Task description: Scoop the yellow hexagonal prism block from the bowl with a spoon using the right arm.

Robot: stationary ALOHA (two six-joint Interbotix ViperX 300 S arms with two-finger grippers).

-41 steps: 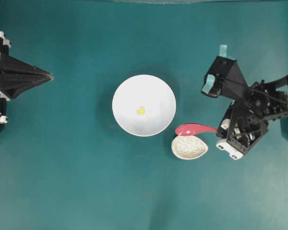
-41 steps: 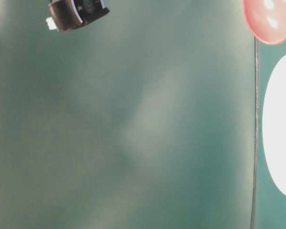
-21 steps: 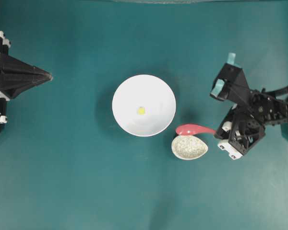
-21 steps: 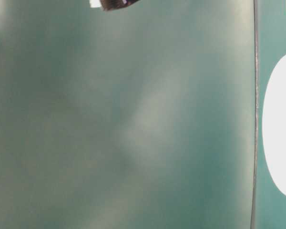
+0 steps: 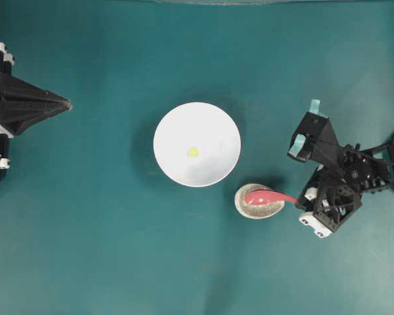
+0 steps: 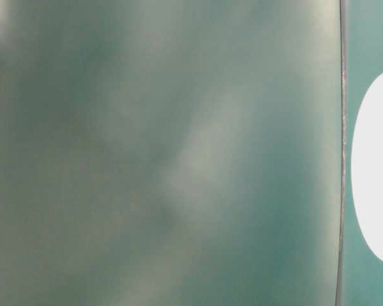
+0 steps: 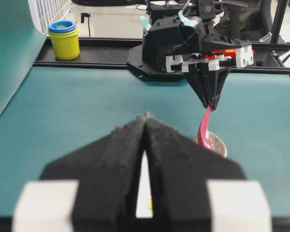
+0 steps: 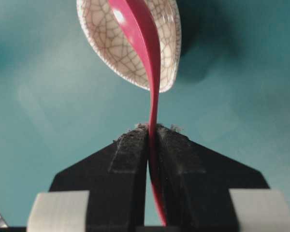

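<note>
Right claw (image 8: 152, 133) clamps the pinkish-red spoon (image 5: 266, 196); lower it onto the small speckled dish.

place: robotics lab | evidence: teal worktop (image 5: 105, 249) — 2 fixed arms, black rail (image 7: 87, 59), stacked cups (image 7: 64, 38) behind

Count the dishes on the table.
2. The large white bowl sits mid-table with the yellow block inside. The small speckled dish lies just to its lower right, under the spoon. No others visible.
</note>
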